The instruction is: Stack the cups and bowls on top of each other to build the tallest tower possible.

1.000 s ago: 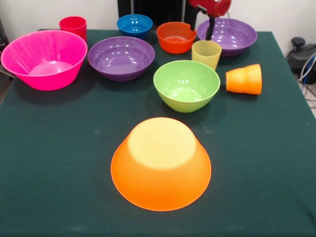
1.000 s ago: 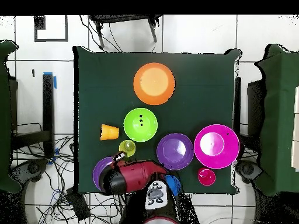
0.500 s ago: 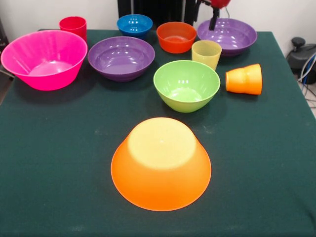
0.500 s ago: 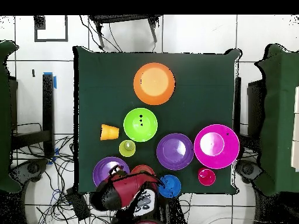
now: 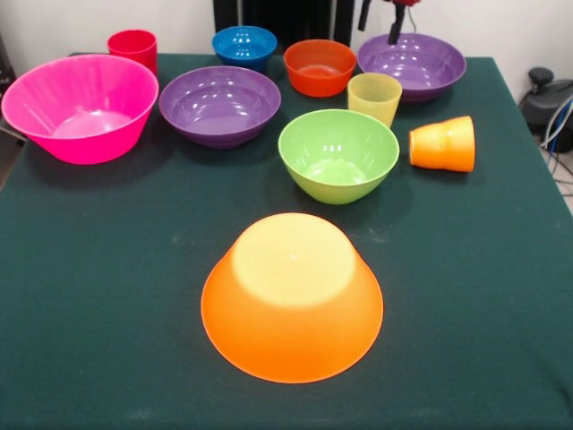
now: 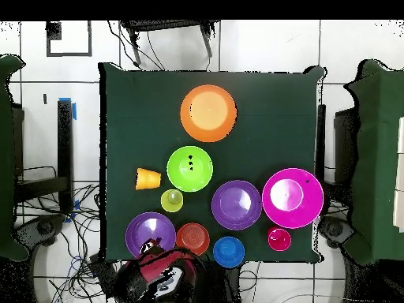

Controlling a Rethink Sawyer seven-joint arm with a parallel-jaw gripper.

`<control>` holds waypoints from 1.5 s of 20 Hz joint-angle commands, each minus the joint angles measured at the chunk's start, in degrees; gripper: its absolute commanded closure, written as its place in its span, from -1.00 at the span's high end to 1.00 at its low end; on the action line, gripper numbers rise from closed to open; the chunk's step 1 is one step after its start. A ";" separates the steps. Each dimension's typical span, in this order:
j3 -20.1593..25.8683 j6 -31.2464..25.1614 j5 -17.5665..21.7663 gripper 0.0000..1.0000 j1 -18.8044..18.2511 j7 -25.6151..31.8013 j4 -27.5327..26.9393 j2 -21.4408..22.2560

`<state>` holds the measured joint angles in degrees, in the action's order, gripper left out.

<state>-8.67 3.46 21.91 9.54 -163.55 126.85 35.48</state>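
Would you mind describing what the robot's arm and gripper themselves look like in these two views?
In the front view only the gripper shows at the top edge: two thin dark fingers, one of them tapering to a narrow tip, under a small patch of glossy red casing. From overhead the arm is a rounded, bulky body in red with black sections and pale highlights. A thin cable and some dark markings can be made out on it.

Dark green table [image 5: 107,296], 7 bowls [image 5: 292,296] and 3 cups [image 5: 442,143] standing apart, none stacked
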 commanded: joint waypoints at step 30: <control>-5.89 11.09 8.45 1.00 -0.94 -0.41 -4.20 -12.79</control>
<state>-16.13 8.80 28.60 8.60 -163.55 126.86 26.81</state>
